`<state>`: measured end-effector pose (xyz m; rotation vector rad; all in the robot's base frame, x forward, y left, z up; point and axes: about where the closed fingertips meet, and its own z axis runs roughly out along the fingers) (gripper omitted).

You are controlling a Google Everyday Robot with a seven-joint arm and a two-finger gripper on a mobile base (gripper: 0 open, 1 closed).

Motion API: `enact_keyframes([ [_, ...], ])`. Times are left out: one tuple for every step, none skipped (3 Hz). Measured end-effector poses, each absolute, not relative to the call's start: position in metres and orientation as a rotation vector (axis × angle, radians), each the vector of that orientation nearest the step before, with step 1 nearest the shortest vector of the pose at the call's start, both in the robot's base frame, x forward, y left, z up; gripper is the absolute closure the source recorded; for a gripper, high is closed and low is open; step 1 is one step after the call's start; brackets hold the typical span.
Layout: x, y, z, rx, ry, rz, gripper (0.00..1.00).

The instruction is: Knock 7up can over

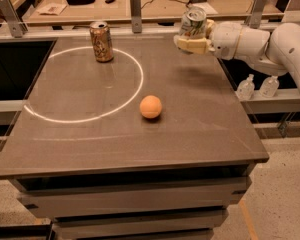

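Fingers (186, 45) of the gripper (191, 38) pinch the 7up can (193, 20) at its base, holding it above the far right corner of the table (90, 149). Open tabletop spreads left and toward the near edge. Well apart, a brown can (101, 41) stands by the far edge, with an orange ball (150, 106) mid-table.

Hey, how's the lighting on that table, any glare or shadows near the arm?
Camera view: a bright ring of light marks the dark table, the brown-gold can at its far edge; a soft shadow lies under the gripper, at the far right side by the 7up can.
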<state>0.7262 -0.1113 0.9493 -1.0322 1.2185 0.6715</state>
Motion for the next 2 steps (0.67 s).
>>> enact_keyframes([
  [0.712, -0.107, 0.955, -1.165, 1.058, 0.564, 1.0],
  [0.701, -0.105, 0.957, -1.295, 0.926, 0.436, 1.0],
])
